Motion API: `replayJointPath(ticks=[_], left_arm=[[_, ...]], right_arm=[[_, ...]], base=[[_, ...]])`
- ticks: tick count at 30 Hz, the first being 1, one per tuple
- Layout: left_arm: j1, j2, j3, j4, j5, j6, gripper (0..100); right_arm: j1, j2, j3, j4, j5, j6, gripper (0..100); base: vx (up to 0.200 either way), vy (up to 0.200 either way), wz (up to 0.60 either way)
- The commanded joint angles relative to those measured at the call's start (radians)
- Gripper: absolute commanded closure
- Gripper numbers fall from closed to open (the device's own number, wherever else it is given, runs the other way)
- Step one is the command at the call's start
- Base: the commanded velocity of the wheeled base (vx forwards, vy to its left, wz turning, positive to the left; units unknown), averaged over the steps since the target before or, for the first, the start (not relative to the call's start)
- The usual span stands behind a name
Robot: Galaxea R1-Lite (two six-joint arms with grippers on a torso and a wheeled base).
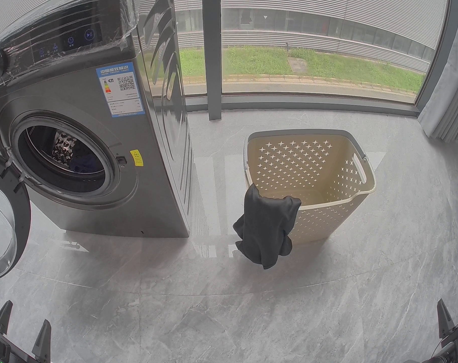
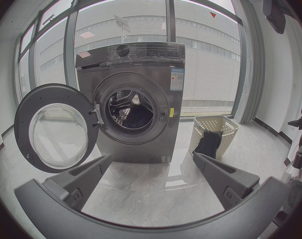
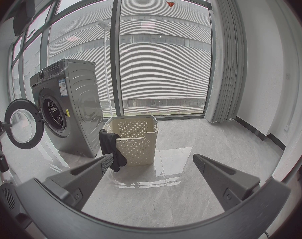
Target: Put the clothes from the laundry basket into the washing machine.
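- L gripper (image 1: 24, 323) low at the near edge of the head view, over grey tile floor (image 1: 239, 308); jaws spread apart, nothing btwn them.
- R gripper (image 1: 455, 306) at the near right edge, also low over the floor; jaws apart, holding nothing.
- Dark garment (image 1: 265, 228) draped over the near left corner of the laundry basket (image 1: 309, 133); most of it hangs down the outside wall.
- Basket is cream w/ star cut-outs, upright on the floor, just right of the washing machine (image 1: 156, 142), not touching it.
- Machine door (image 1: 9, 223) swung wide open to the left.
- Inside the drum (image 1: 62, 152): dark fabric.
- Behind: big window (image 1: 309, 36), curtain (image 1: 448, 86) at far right.
- Both grippers well apart from garment and basket.
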Motion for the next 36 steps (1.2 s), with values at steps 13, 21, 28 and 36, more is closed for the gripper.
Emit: replayJointPath(ticks=[13, 21, 28, 36], left_arm=[[0.0, -0.014, 0.018, 0.0, -0.001, 0.002, 0], [-0.001, -0.014, 0.018, 0.001, -0.001, -0.001, 0], [-0.001, -0.014, 0.018, 0.001, -0.002, -0.002, 0], [-0.001, -0.014, 0.018, 0.0, -0.002, -0.004, 0]], right_arm=[[-0.004, 0.08, -0.228, -0.168, -0.037, 0.038, 0], [0.055, 0.412, -0.254, -0.014, 0.161, 0.031, 0], [0.174, 0.781, -0.255, -0.209, 0.221, -0.026, 0], [0.265, 1.113, -0.294, -0.379, 0.218, 0.029, 0]], base=[[0.0, 0.0, 0.0], [0.0, 0.0, 0.0], [0.0, 0.0, 0.0], [0.0, 0.0, 0.0]])
